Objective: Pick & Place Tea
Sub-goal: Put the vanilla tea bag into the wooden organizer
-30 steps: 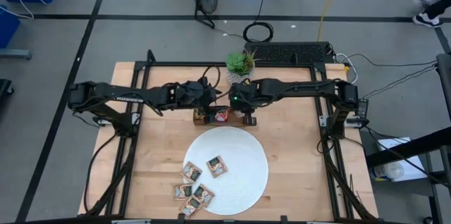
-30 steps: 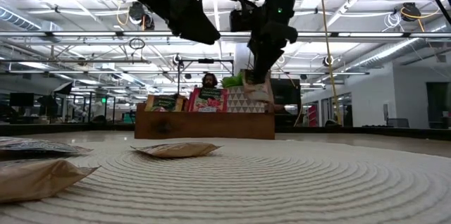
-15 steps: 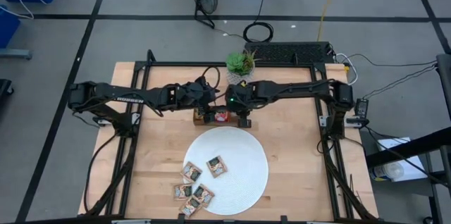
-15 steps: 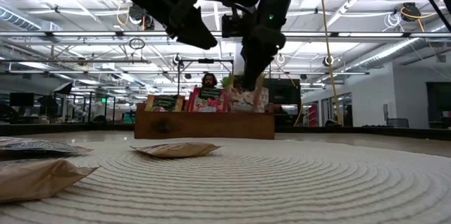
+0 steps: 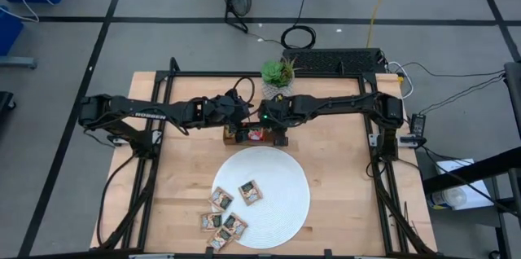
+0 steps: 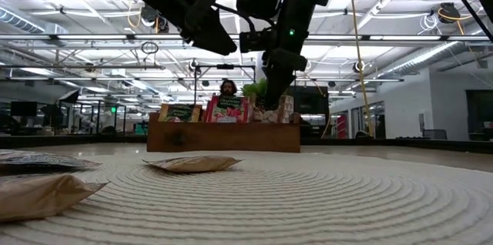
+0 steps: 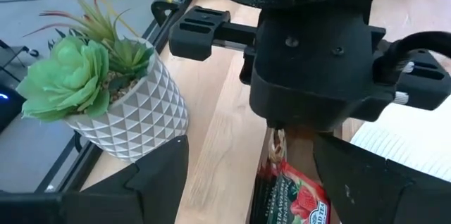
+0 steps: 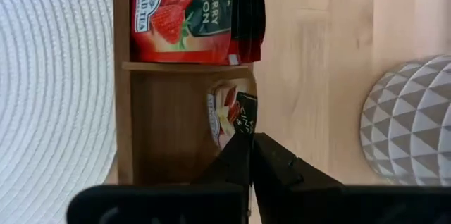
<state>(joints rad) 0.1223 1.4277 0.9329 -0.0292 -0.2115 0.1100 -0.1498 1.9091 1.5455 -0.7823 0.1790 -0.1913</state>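
The right gripper (image 8: 248, 155) is over the wooden three-compartment tray (image 5: 244, 135) at the far edge of the white round plate (image 5: 281, 186), its fingers pinched tight on a tan tea sachet (image 8: 232, 116) that stands on edge inside one compartment. In the neighbouring compartment a stack of red strawberry tea sachets (image 8: 194, 16) stands upright. The left gripper (image 5: 240, 115) hovers just beside the tray on the other side, its fingers (image 7: 151, 182) spread wide with nothing between them. On the near left part of the plate lie 5 loose tea sachets (image 5: 228, 210), flat and close together. A green plant in a white patterned pot (image 5: 277, 76) sits on the table behind the tray.
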